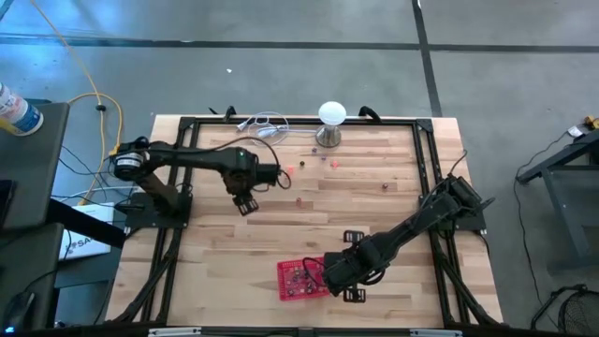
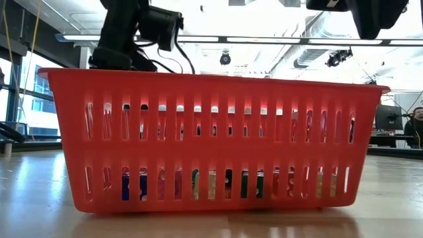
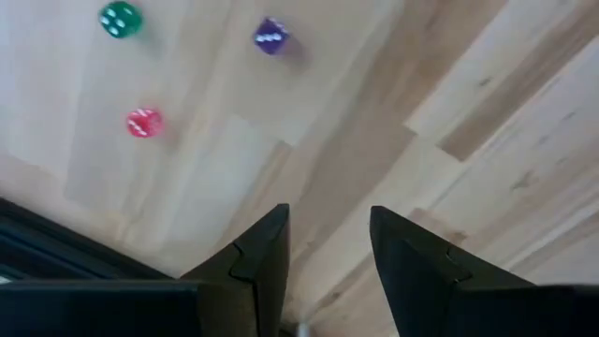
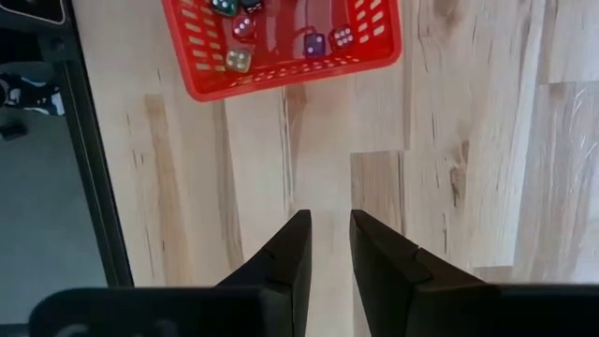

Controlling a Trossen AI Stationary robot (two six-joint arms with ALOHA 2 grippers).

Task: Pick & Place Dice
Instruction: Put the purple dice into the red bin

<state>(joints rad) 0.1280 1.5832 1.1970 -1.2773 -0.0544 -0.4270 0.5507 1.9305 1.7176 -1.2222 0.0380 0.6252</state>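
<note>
The basket (image 1: 301,278) is set on the bench (image 1: 374,201) at the near edge, where it serves as the collecting point; several dice (image 4: 315,43) are already held inside it, visible through the open top in the right wrist view. The remaining dice are scattered on the far half of the bench, near the stand (image 1: 330,122): a red one (image 3: 144,123), a green one (image 3: 121,19) and a purple one (image 3: 271,36) are seen in the left wrist view, well apart from each other.

The left gripper (image 1: 247,201) is held above the bench near these loose dice. Its jaws are spread and empty, a setting judged to suit an approach to the next die. None of the three is yet between the jaws.

The right gripper (image 1: 351,292) is parked just beside the basket. Its jaws are spread by a narrow gap, with nothing pinched.
</note>
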